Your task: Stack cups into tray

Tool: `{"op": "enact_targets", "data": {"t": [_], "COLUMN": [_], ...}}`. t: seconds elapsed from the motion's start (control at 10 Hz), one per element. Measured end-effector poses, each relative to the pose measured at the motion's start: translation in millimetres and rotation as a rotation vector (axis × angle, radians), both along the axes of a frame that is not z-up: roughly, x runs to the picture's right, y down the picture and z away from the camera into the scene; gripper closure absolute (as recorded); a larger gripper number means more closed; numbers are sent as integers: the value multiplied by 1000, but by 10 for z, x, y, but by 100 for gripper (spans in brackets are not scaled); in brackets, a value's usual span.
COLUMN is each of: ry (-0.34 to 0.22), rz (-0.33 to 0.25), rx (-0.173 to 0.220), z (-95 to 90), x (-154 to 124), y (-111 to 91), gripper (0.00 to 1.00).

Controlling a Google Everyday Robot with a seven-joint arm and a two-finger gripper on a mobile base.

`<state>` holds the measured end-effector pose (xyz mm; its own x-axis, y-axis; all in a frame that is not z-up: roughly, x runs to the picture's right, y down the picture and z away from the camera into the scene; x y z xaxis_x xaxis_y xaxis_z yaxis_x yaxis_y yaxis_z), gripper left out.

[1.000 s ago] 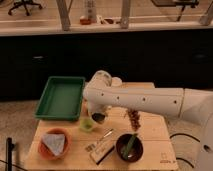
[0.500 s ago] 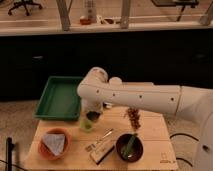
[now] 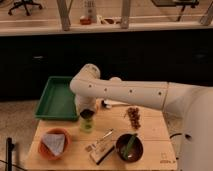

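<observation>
In the camera view, you are looking down at a wooden table with the white arm reaching in from the right and bending at its elbow over the table's back-left part. The gripper hangs from that bend and points down, right above the green cup. The cup stands upright on the table, just in front of the green tray's near right corner. You cannot tell from here whether the gripper grips the cup or merely sits over it; the dark end of the tool meets the cup's rim in the view and hides any contact.

The green tray lies at the table's back-left edge, partly overhanging it, and the arm's elbow covers its right rim.

To the left of the cup, at the front-left, an orange bowl holds a pale grey cloth. To the right of the cup a fork lies slanted beside a small flat box. Further right sits a dark bowl with a green utensil leaning in it. Behind that bowl, a bunch of dark grapes rests on the wood, well apart from the cup.
</observation>
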<state>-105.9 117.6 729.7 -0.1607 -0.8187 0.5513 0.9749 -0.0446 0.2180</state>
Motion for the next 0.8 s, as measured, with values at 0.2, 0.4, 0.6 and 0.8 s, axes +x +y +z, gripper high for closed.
{"op": "enact_targets", "data": {"t": [0.2, 0.4, 0.6, 0.8], "ry": [-11, -20, -18, -14], "rz": [-4, -11, -14, -5], "rx": [-16, -34, -51, -72], "z": [25, 52, 80, 112], "x": [-22, -61, -60, -43], "y": [48, 102, 145, 173], "gripper": [100, 100, 100, 88]}}
